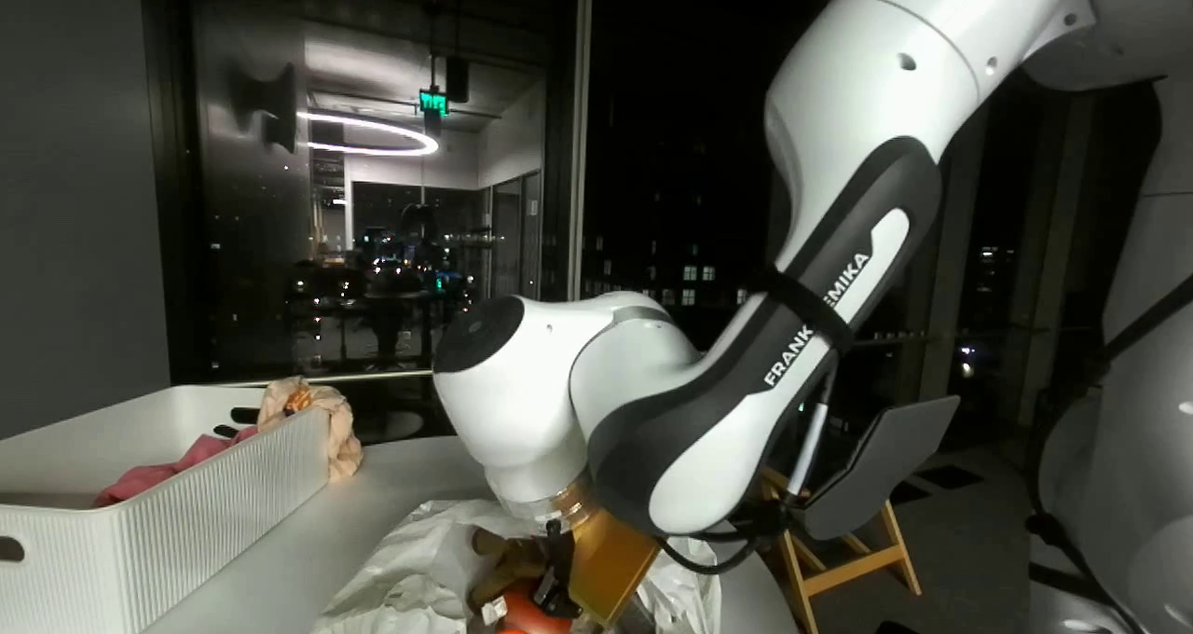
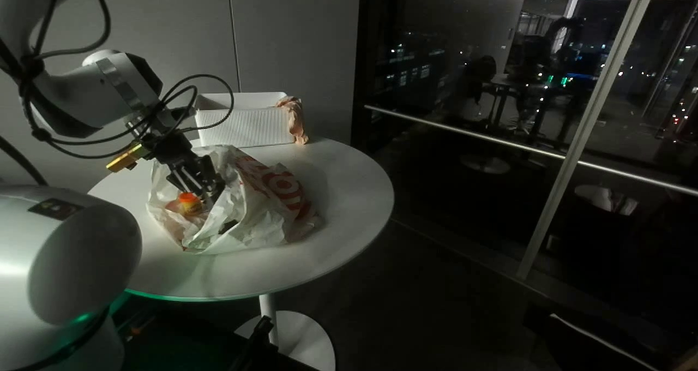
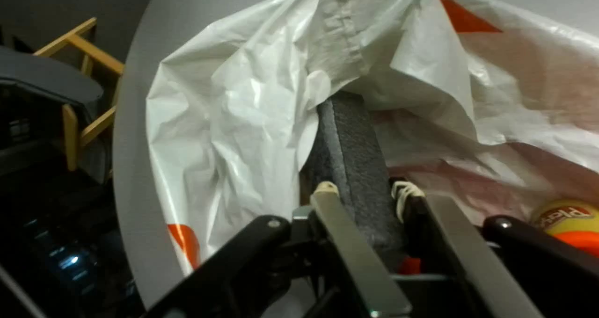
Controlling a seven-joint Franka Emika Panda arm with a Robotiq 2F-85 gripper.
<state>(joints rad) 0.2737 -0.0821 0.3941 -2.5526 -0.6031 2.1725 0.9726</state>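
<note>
A dark grey, fuzzy-surfaced block point(image 3: 360, 159) lies just right of centre in the wrist view, within the opening of a crumpled white plastic bag point(image 3: 252, 131). Its long side runs from the upper middle of that frame down toward the bottom, and its upper end meets the folds of the plastic. The gripper point(image 3: 366, 191) enters from the bottom of the frame with its two fingers apart, one along each long side of the block; whether they press on it or merely straddle it cannot be told. A pale band is wound round the fingertip at the right.

At the right edge of the same frame sits a yellow Play-Doh tub point(image 3: 568, 215) with an orange lid, apart from the block. In an exterior view the bag, printed with red lettering, rests left of centre on a round white table point(image 2: 349, 213); there the tub shows just to the lower left of the fingers.

A ribbed white bin point(image 2: 245, 128) stands behind the bag, with a peach cloth point(image 2: 295, 121) draped over its right corner. In an exterior view, pink cloth point(image 1: 177, 466) lies inside the bin at the left, the white Panda arm point(image 1: 839, 130) reaches in from the upper right, and a grey chair with wooden legs point(image 1: 881, 471) stands at the lower right.
</note>
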